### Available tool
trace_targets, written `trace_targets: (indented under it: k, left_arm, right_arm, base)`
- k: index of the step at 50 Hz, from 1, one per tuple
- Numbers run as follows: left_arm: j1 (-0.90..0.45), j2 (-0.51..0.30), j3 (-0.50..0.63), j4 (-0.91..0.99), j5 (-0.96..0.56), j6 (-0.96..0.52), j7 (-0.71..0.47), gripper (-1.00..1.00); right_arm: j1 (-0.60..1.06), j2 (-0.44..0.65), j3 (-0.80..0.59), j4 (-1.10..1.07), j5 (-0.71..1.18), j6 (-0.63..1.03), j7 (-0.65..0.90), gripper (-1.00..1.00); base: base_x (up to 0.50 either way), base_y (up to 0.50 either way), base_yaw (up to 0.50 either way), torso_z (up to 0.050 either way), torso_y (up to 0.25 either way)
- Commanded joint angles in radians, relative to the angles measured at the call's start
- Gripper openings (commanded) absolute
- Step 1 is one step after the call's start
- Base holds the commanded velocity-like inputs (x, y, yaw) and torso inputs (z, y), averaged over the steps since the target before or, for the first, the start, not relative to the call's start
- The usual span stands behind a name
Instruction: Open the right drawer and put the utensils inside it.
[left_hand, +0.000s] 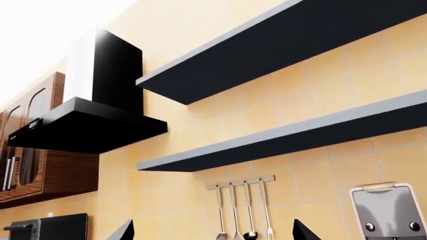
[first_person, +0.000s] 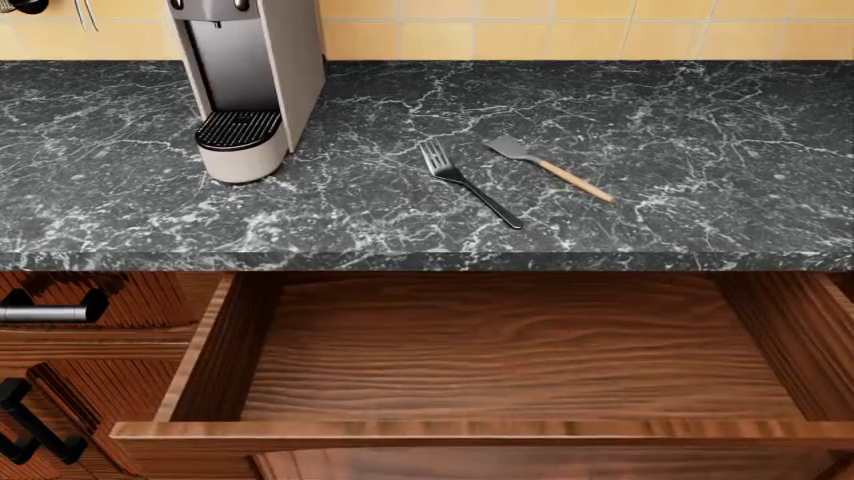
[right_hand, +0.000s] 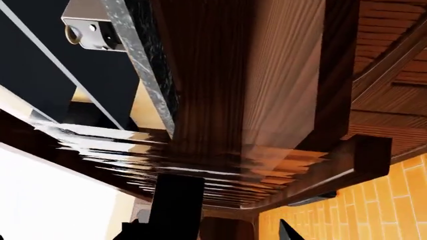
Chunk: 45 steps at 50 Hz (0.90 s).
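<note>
Right drawer pulled open, empty. Fork and spatula lie on the counter behind it, unmoved. Left hand released; right hand I cannot tell.

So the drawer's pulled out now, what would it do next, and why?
Probably reach an arm up to the fork on the counter and grasp it. The right drawer already stands open and empty, while fork and spatula lie untouched on the marble, and neither end effector shows in the head view.
</note>
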<state>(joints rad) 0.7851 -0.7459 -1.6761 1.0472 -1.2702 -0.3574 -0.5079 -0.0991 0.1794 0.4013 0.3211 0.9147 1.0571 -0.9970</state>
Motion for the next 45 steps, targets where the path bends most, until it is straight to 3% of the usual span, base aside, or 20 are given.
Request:
trace_targets:
  k: [1,11,28,45]
  left_arm:
    - [0.000,0.003,-0.008,0.000,-0.003,-0.001,0.003,1.00]
    - [0.000,0.000,-0.020,0.000,-0.016,-0.008,0.000,1.00]
    - [0.000,0.000,-0.021,0.000,-0.015,-0.009,0.001,1.00]
    - [0.000,0.007,-0.002,0.000,0.005,0.003,0.005,1.00]
  right_arm:
    - [-0.058,0.009,-0.129,-0.004,-0.167,-0.016,0.052,1.00]
    - [-0.118,0.019,-0.139,-0.151,-0.140,-0.026,0.037,1.00]
    - [-0.287,0.072,0.087,-0.727,0.122,0.004,0.056,1.00]
    - [-0.368,0.093,0.110,-0.881,0.097,-0.117,-0.048,1.00]
  base:
    - [0.00,0.00,0.00,0.000,0.000]
    - [0.00,0.00,0.00,-0.001,0.000]
    - [0.00,0.00,0.00,0.000,0.000]
    - [0.00,0.00,0.00,0.000,0.000]
